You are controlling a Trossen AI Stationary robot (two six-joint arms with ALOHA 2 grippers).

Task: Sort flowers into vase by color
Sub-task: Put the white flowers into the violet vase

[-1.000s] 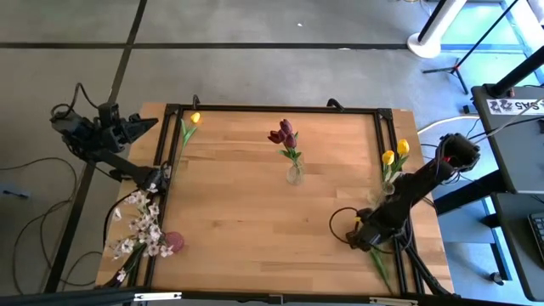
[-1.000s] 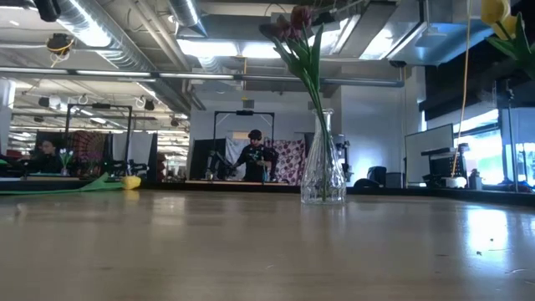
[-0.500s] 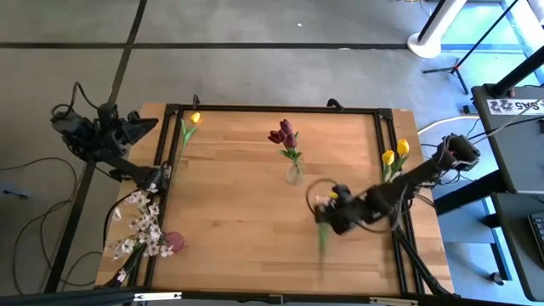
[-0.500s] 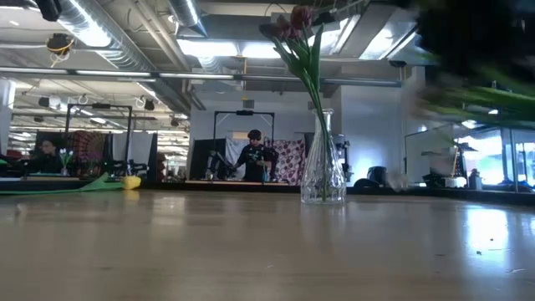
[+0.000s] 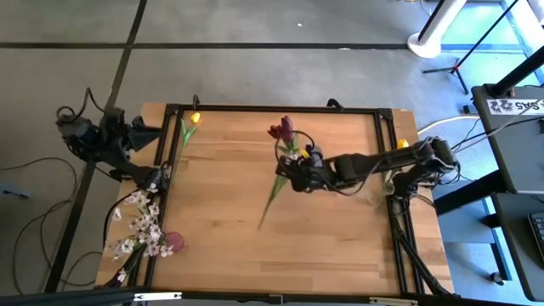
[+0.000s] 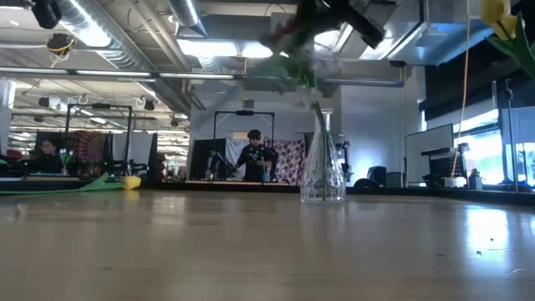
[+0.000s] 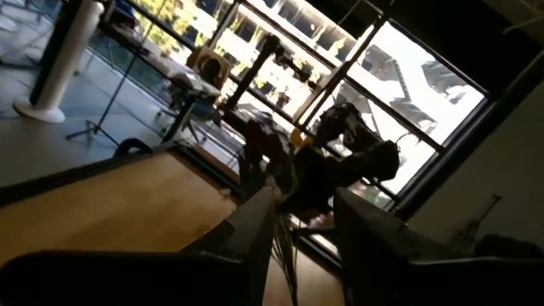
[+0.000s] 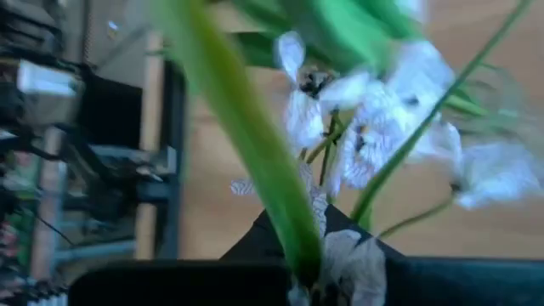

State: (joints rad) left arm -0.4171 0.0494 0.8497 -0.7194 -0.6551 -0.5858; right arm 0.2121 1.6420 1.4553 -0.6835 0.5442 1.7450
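My right gripper hovers over the table's middle, shut on a white-blossom sprig with a long green stem. It is right beside the clear vase of dark red tulips. A yellow tulip lies on its side at the far left. White-pink sprigs lie over the table's left edge. Yellow tulips stand at the right edge, partly behind my right arm. My left gripper waits open, off the table's far left corner, with nothing between its fingers. My right gripper holds the sprig by its green stem, close below the white blossoms; the stem runs in between the dark fingers. It reaches in from the table's right, slanting down. The stem's free end trails toward the near left, clear of the table.
A pinkish vase stands by the white-pink sprigs at the near left. A black frame runs round the tabletop. The bare wood of the near half is free room. A person stands far behind the table.
My right gripper has swung from the table's near right corner up and toward the far left, reaching the middle vase. It has turned on the way. The sprig has been lifted off the table, and its stem now trails toward the near left.
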